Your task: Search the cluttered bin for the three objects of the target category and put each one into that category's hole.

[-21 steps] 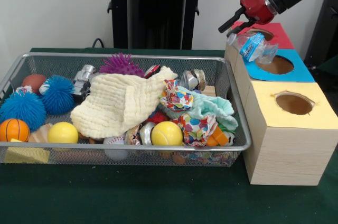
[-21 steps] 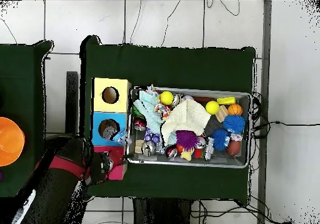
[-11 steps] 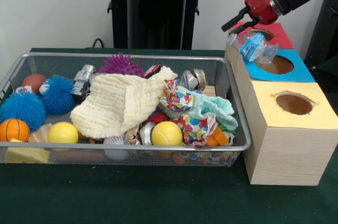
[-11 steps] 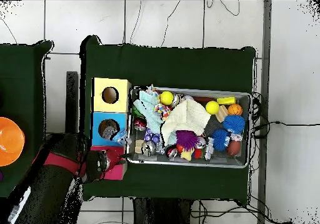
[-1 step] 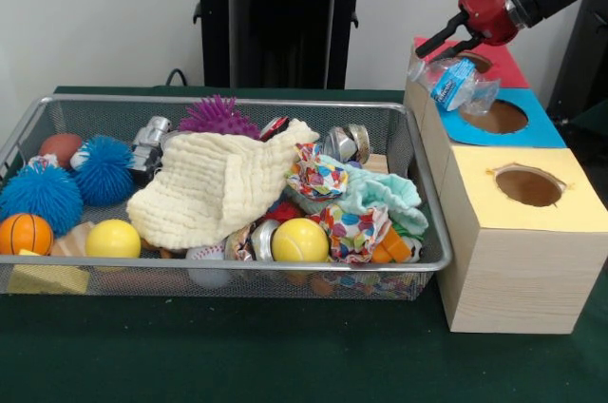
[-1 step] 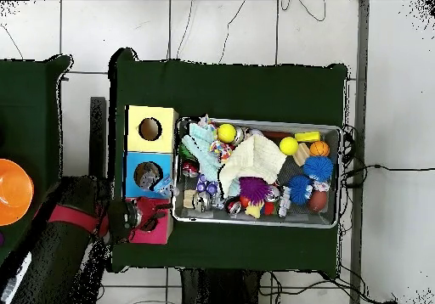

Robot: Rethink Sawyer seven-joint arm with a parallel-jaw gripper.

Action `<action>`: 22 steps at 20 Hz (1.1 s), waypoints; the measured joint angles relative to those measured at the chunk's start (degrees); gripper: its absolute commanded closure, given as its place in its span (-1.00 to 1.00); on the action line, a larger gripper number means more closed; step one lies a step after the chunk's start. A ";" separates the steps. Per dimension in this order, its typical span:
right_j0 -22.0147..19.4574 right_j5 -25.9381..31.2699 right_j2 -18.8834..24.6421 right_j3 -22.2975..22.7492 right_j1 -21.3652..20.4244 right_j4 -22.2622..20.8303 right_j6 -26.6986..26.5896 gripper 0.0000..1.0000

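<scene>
Taking the wire bin [image 5: 418, 260] as my landmark: nearest along its front wall lie two yellow balls [image 5: 300, 239], a small orange ball [image 5: 25, 233] at the left corner and a cream cloth [image 5: 214, 182] heaped across the middle. Blue spiky balls [image 5: 43, 194] sit behind on the left, and a purple spiky ball [image 5: 218, 117] lies against the back wall. Just right of the bin stands the yellow box [image 5: 518, 232], then the blue box [image 5: 532, 127], then the red box [image 5: 499, 59] farthest back. The crushed plastic bottle [image 5: 454, 83] lies tilted on the blue box's edge beside its hole. My gripper [image 5: 446, 40] hangs above the bottle, jaws released, holding nothing.
</scene>
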 measured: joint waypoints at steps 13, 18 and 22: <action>1.73 -7.69 -0.45 -1.13 -1.33 0.01 0.33 -1.00; 2.25 -10.09 -1.61 -1.13 -1.68 0.01 0.33 -1.00; 2.27 -10.47 -2.17 -1.13 -2.05 0.01 0.33 -1.00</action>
